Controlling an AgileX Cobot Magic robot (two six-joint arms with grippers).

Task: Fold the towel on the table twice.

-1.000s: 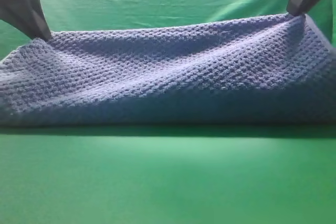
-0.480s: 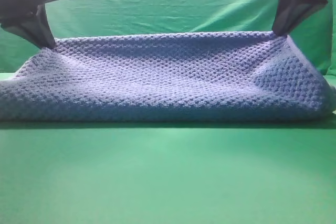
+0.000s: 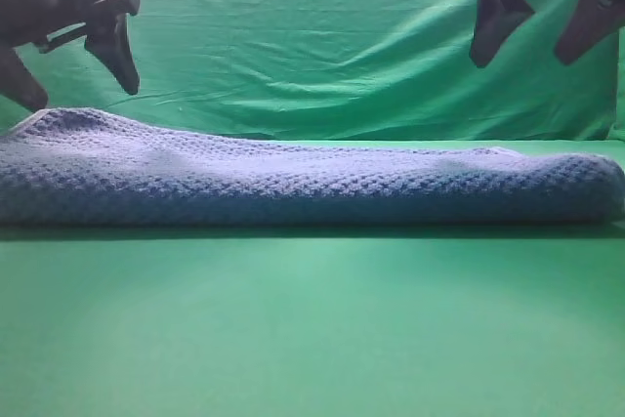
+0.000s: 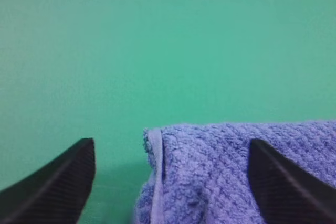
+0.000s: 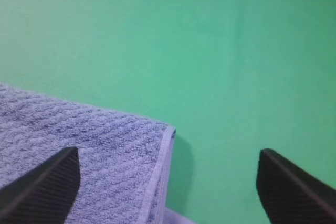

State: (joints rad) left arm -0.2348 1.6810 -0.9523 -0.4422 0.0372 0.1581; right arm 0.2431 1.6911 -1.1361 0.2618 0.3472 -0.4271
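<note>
— Now that both grippers have let go, where did the towel (image 3: 312, 183) end up?

— Flat on the table (image 3: 312, 339), doubled over as a long low band. A second ago its far edge was pinched up at both top corners; that edge has dropped, and the cloth lies below the two grippers, touching neither.

— And the jaws?

— The left gripper (image 3: 70, 70) hangs above the towel's left end with its fingers spread wide and nothing between them. The right gripper (image 3: 532, 36) is higher over the right end, spread just as wide and just as empty. In the left wrist view a hemmed corner sits below and between the left fingertips (image 4: 52, 187); in the right wrist view another corner lies between the right fingertips (image 5: 44, 184).

— So what does that mean for the job?

— I'd judge the first fold laid down and released. One more fold is left, probably end over end, which calls for fresh grips.
</note>
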